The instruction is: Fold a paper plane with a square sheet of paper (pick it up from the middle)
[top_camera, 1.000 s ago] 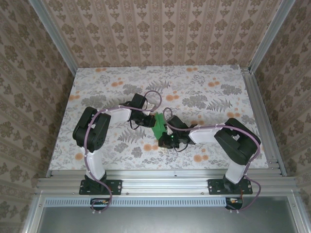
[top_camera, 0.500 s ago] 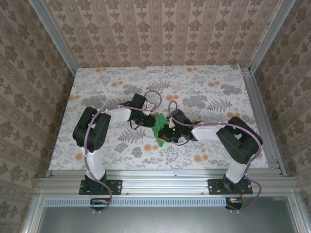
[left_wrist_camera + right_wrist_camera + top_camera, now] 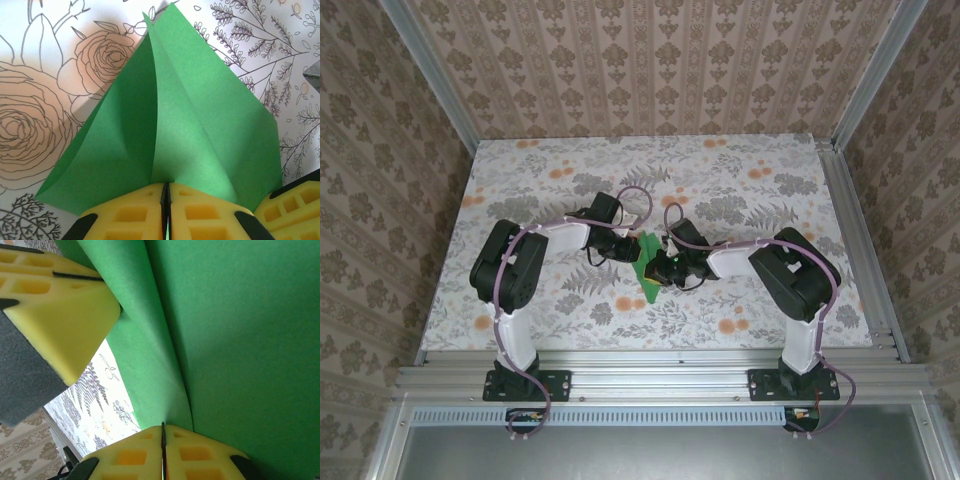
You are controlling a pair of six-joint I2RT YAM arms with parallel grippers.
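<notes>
The square sheet of paper [image 3: 647, 268] is bright green and folded into a pointed shape with a centre crease [image 3: 200, 115]. It is held just above the middle of the table between both grippers. My left gripper [image 3: 632, 248] is shut on the wide end at the crease [image 3: 165, 186], and the tip points away from it. My right gripper [image 3: 663, 268] is shut on a folded edge [image 3: 163, 426] from the other side, close against the left one. The paper [image 3: 240, 330] fills most of the right wrist view, with a left fingertip [image 3: 60, 315] at the top left.
The floral tabletop [image 3: 750, 190] lies all round the two grippers. Aluminium rails [image 3: 855, 240] and patterned walls close it in on the left, right and far sides. Both arms bend inward from their bases at the near edge, cables looped above their wrists.
My right gripper has moved away from the near edge, closer to the left gripper, its elbow swinging left. The paper has turned more upright between them. The left arm has barely moved.
</notes>
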